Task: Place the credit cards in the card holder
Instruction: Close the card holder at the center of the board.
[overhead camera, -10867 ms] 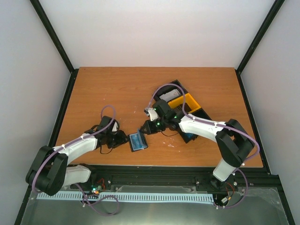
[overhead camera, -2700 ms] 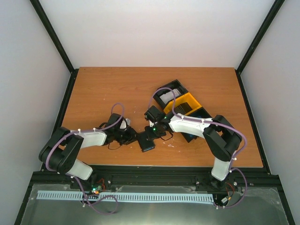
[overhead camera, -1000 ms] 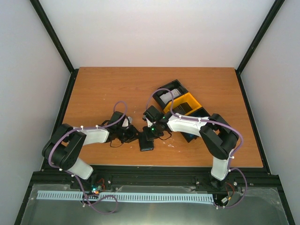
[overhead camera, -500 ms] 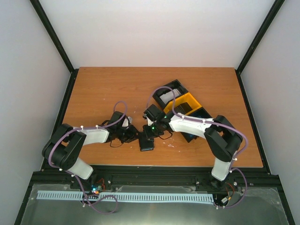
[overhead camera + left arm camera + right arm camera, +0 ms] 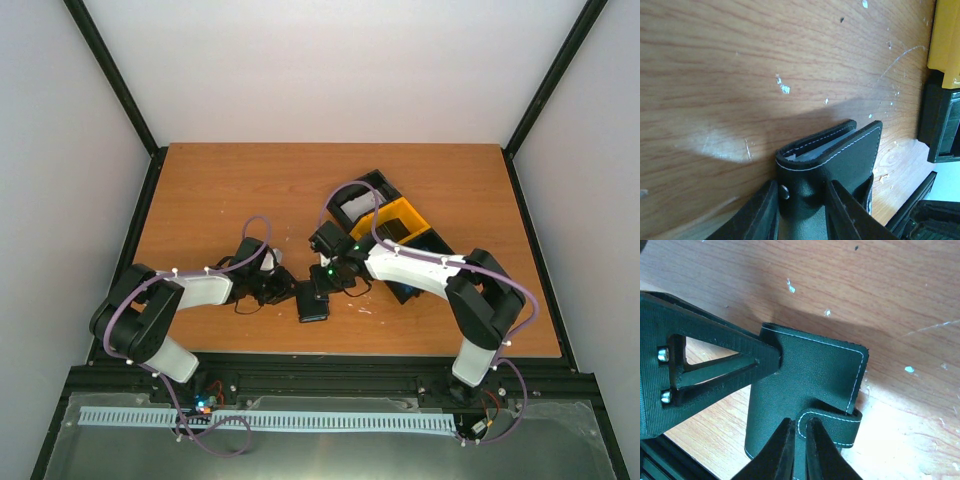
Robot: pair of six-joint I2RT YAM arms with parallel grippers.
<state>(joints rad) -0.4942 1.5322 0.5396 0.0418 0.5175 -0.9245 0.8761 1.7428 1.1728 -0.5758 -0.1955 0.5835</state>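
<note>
White-and-black arms [image 5: 195, 292], purple cables [image 5: 497, 268]

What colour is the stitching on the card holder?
White, against the black card holder; clearest in the right wrist view.

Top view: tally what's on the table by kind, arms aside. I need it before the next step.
Card holder: 1
Tray: 1
Grey-white card pile in the tray's far compartment: 1 (single cards too small to count)
Total: 3
</note>
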